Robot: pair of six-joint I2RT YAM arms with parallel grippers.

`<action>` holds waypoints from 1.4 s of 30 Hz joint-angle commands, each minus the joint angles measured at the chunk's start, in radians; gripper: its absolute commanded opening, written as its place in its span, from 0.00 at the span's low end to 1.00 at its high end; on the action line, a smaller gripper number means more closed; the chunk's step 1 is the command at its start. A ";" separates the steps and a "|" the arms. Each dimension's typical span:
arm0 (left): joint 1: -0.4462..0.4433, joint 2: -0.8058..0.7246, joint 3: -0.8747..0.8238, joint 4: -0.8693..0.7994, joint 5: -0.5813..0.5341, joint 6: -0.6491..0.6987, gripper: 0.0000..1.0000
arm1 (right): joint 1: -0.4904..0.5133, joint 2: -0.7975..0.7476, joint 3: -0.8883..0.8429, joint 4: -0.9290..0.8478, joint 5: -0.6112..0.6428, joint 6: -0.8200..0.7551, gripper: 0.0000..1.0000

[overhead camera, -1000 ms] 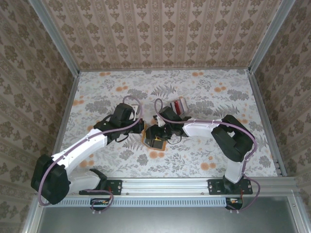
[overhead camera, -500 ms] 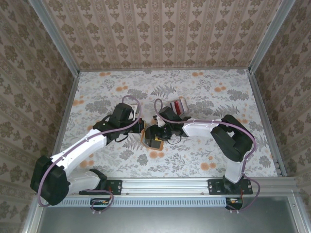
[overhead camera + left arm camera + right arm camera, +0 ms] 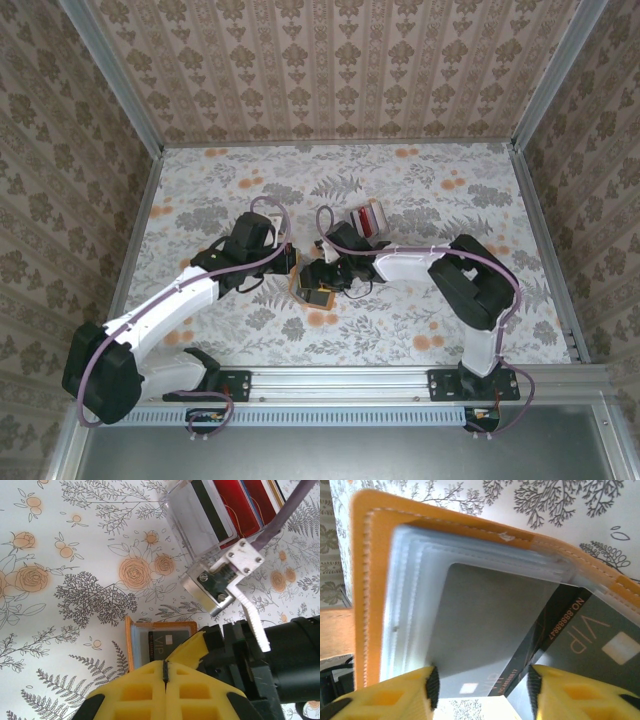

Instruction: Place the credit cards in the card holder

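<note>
The orange card holder lies open on the table between both grippers. In the left wrist view the card holder has a dark VIP card in it. The spare credit cards, red, white and grey, stand in a clear box. My left gripper is shut well above the holder, whose near edge its fingers hide. My right gripper stands open over the clear sleeves. A grey card lies between its pads, against the left pad, with a dark VIP card overlapping it.
The flowered tablecloth spreads to the left and back, walled by patterned panels. The right wrist's camera bracket hangs just behind the holder, in front of the clear card box.
The right arm's elbow has shifted slightly to the left. Both grippers stay at the card holder.
</note>
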 commanded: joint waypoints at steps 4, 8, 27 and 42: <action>0.007 -0.029 0.022 -0.030 0.012 -0.018 0.00 | -0.002 0.029 -0.023 0.067 -0.031 0.013 0.43; 0.008 -0.032 0.023 -0.034 0.007 -0.028 0.00 | -0.004 0.021 -0.046 0.074 -0.001 0.005 0.36; 0.007 -0.048 -0.008 0.031 0.059 -0.131 0.00 | -0.005 0.091 -0.020 0.121 0.087 0.060 0.10; 0.018 -0.066 -0.024 0.051 0.098 -0.211 0.00 | -0.050 0.161 -0.108 0.484 -0.024 0.228 0.14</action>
